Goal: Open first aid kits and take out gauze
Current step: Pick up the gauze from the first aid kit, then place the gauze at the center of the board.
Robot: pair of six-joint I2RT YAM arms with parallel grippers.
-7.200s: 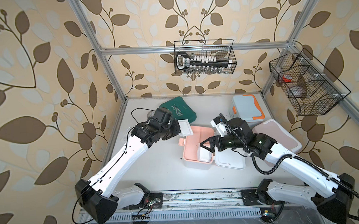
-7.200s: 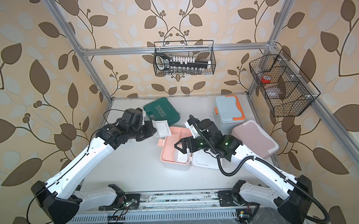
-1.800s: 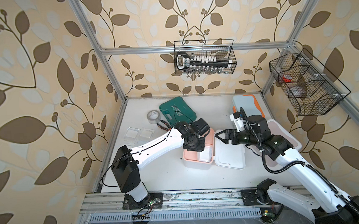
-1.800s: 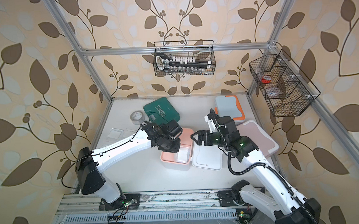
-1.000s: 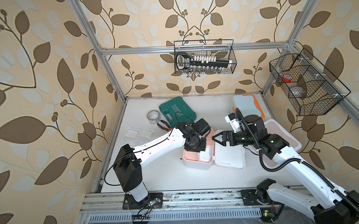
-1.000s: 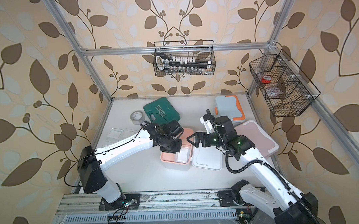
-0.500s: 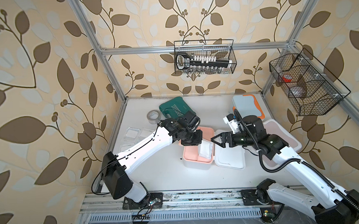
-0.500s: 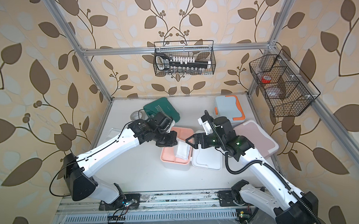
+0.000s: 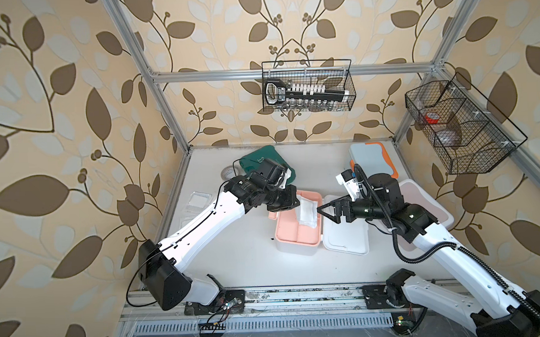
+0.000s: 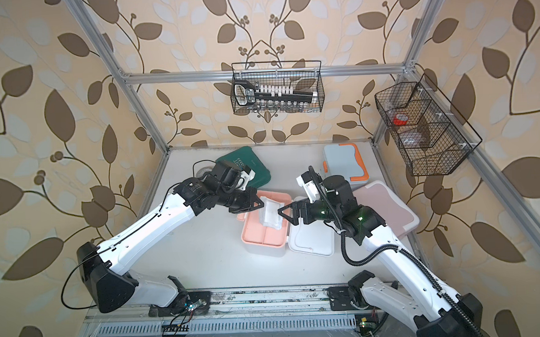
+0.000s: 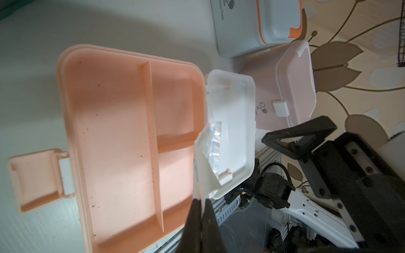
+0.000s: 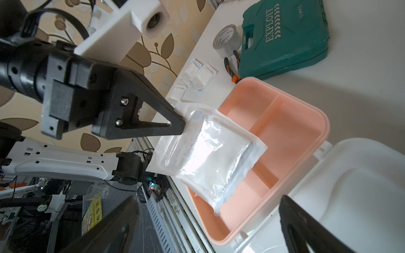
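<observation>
Left gripper [image 12: 180, 128] is clamped tight on one corner of a gauze packet [image 12: 214, 157], and the packet hangs clear above the peach tray of the open kit [image 9: 297, 241]. The white lid [image 9: 347, 241] lies flat on the table [image 9: 241, 258]. Right gripper [image 9: 327, 210] has its jaws spread wide, holding nothing, just beside the packet's far edge without touching it. More gauze packets [image 9: 198, 201] lie by the left wall. Both the blue kit [image 9: 371, 158] and pink kit [image 9: 427, 206] are latched. The green case [image 12: 282, 37] reads "EXPLOIT". The tape roll [image 12: 225, 39] carries small print, too fine to read. On the blue kit's side the left wrist view catches "Chest".
</observation>
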